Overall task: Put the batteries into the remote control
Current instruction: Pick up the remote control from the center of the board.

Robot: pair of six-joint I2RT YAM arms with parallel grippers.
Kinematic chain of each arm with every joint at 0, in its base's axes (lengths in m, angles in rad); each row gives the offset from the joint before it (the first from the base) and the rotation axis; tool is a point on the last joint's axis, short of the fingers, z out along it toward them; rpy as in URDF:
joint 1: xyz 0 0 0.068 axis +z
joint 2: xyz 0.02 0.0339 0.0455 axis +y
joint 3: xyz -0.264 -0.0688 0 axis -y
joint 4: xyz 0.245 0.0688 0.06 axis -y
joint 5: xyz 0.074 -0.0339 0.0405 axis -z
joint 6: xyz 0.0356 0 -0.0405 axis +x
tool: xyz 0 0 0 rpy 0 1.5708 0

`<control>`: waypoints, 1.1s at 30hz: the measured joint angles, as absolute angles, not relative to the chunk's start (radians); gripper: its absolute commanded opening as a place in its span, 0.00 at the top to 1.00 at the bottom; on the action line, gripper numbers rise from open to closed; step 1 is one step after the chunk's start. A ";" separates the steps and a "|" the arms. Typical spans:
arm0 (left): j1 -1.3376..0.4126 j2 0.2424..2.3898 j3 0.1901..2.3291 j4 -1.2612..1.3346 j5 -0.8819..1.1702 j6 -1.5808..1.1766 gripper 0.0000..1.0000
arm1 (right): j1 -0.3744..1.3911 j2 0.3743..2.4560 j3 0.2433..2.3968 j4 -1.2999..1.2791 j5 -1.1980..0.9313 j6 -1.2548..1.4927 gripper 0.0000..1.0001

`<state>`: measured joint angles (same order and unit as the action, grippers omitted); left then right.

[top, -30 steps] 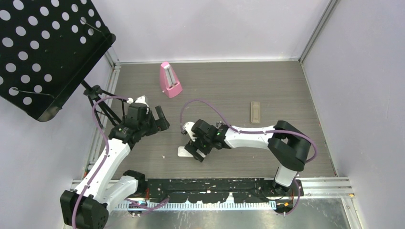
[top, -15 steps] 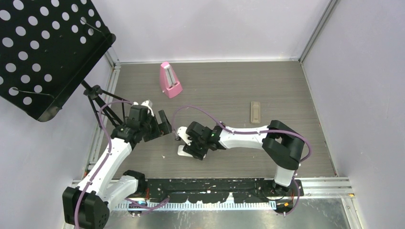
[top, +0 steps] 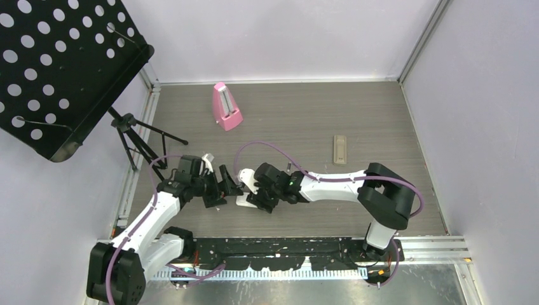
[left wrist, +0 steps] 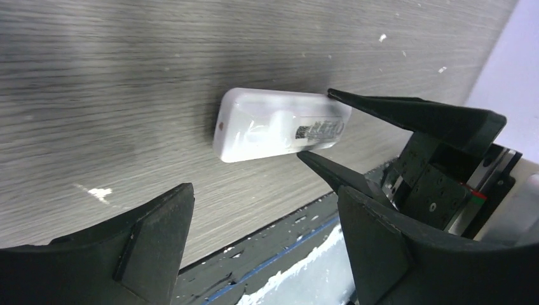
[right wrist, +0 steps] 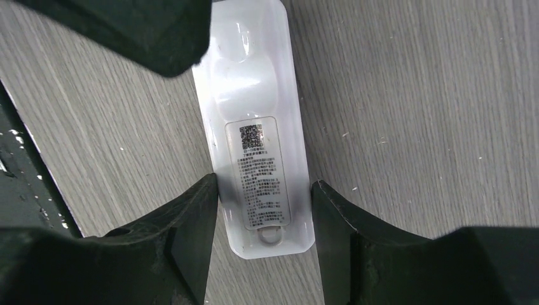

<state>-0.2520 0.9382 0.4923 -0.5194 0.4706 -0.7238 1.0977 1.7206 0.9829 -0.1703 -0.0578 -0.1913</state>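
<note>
The white remote control (top: pixel 244 202) lies back side up on the table, its printed label showing in the right wrist view (right wrist: pixel 254 159). My right gripper (top: pixel 257 196) straddles its end, both fingers pressed against its long sides (right wrist: pixel 264 184). My left gripper (top: pixel 224 189) is open and empty, just left of the remote; in its own view the remote (left wrist: pixel 273 130) lies beyond its spread fingers (left wrist: pixel 264 190), with the right gripper's fingers (left wrist: pixel 413 114) on it. One left finger (right wrist: pixel 152 32) hangs over the remote's far end. What looks like a battery shows behind my right arm in the top view.
A tan slim bar (top: pixel 340 149) lies on the table at the right. A pink metronome (top: pixel 225 107) stands at the back. A black perforated music stand (top: pixel 57 63) on a tripod (top: pixel 136 136) overhangs the left side. A black rail (top: pixel 286 251) runs along the near edge.
My left arm has swung down and to the right, bringing its open gripper close beside the remote. The right gripper stays on the remote, shifted only slightly.
</note>
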 measured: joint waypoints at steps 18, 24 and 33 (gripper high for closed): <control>-0.252 0.959 0.423 -0.327 0.579 -0.819 0.29 | 1.065 1.615 0.933 -0.074 -0.160 -0.143 0.72; -0.252 0.970 0.384 -0.248 0.604 -0.872 0.41 | 1.056 1.588 0.913 -0.074 -0.180 -0.128 0.72; -0.248 1.010 0.385 -0.204 0.677 -0.923 0.83 | 1.022 1.575 0.903 -0.040 -0.221 -0.100 0.68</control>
<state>-0.2481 1.0100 0.3847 -0.2039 0.6769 -0.9234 1.0222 1.5749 0.9028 -0.0399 -0.2211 -0.0998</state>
